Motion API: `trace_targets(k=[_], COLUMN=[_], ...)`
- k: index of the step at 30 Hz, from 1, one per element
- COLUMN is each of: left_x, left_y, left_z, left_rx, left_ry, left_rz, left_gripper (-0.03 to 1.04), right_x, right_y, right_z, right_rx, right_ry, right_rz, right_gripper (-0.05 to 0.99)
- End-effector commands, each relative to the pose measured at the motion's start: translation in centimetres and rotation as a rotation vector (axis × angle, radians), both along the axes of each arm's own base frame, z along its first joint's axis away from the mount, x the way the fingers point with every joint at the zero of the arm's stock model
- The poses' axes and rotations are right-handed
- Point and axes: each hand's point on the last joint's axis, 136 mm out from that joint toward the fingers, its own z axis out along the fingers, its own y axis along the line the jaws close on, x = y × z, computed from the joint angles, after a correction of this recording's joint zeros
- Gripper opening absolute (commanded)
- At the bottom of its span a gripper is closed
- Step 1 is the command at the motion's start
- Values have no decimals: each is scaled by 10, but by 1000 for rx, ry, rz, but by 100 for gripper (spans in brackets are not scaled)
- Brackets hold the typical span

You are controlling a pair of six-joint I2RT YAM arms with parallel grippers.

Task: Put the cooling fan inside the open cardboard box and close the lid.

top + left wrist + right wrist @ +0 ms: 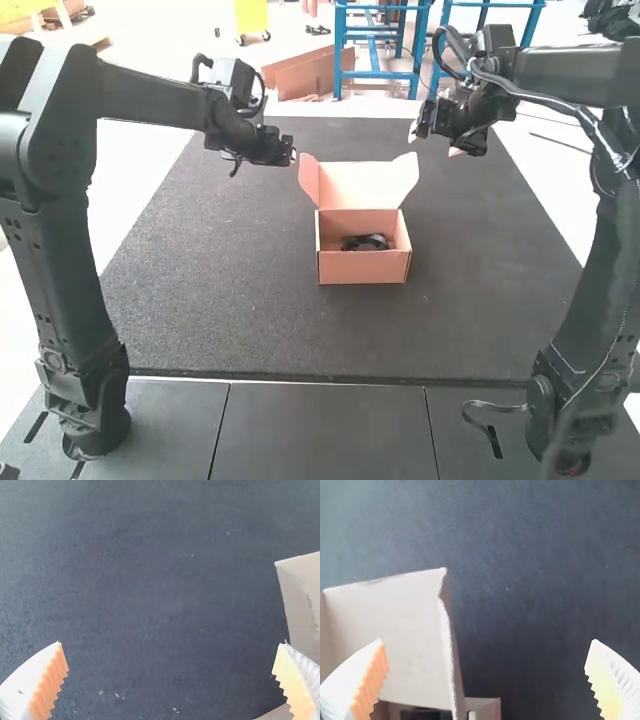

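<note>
An open cardboard box (363, 258) stands on the dark mat, its lid (357, 182) upright at the back. The black cooling fan (364, 241) lies inside it. My left gripper (284, 152) hovers open just beyond the lid's left corner; its orange-padded fingers (47, 682) stand wide over bare mat, with a box corner (302, 605) at one side. My right gripper (452, 135) hangs open above and behind the lid's right corner. In the right wrist view the lid (395, 635) rises between its spread fingers (367, 680).
The dark mat (220, 290) covers the table around the box, with open room to the left, right and front. Black panels (320, 430) run along the front edge between the arm bases.
</note>
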Motion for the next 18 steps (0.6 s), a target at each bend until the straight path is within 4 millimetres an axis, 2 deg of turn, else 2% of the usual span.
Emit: trace_targets(k=[1,7,14,18], left_x=[3,-4,-5,-6], left_y=[-21,-41,-45,-45], left_z=[18,18,17,17], left_rx=[-41,-60,-66,-66], left_ry=[-29,-19,-15,-13], left_rz=[-46,-98,-104,-104], left_gripper=[97,97,97,97], right_x=[5,4,5,4], right_y=[3,7,10,15], right_z=[15,14,15,12], right_rx=[16,26,28,27], right_ry=[-31,-26,-28,-17], right_rz=[16,28,38,49], right_gripper=[90,90,89,84])
